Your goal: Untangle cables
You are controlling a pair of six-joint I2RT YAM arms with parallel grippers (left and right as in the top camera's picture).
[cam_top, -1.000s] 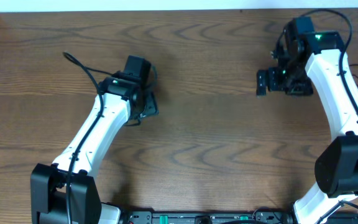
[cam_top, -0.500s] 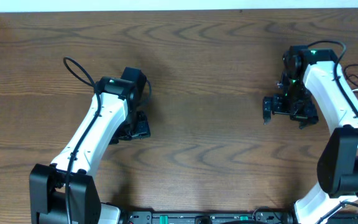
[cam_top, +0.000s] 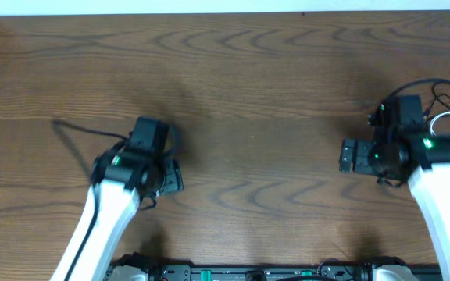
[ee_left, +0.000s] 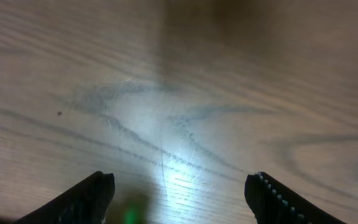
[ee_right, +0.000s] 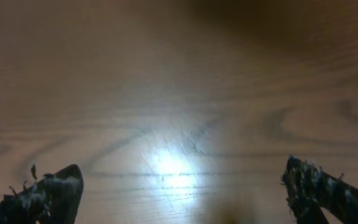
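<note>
A: What takes up most of the view?

B: A dark wood-grain table (cam_top: 248,70), with a pale strip (cam_top: 209,6) along its far edge.

A: And the arms?

B: The left arm (cam_top: 104,211) and right arm (cam_top: 440,187) reach in from the near side. The left gripper (ee_left: 179,186) and right gripper (ee_right: 182,180) are both spread wide over bare wood, holding nothing.

A: The cables?

B: The white cable (cam_top: 448,117) lies at the table's right edge, beside the right arm. A thin black cable (cam_top: 444,98) loops just past it.
</note>
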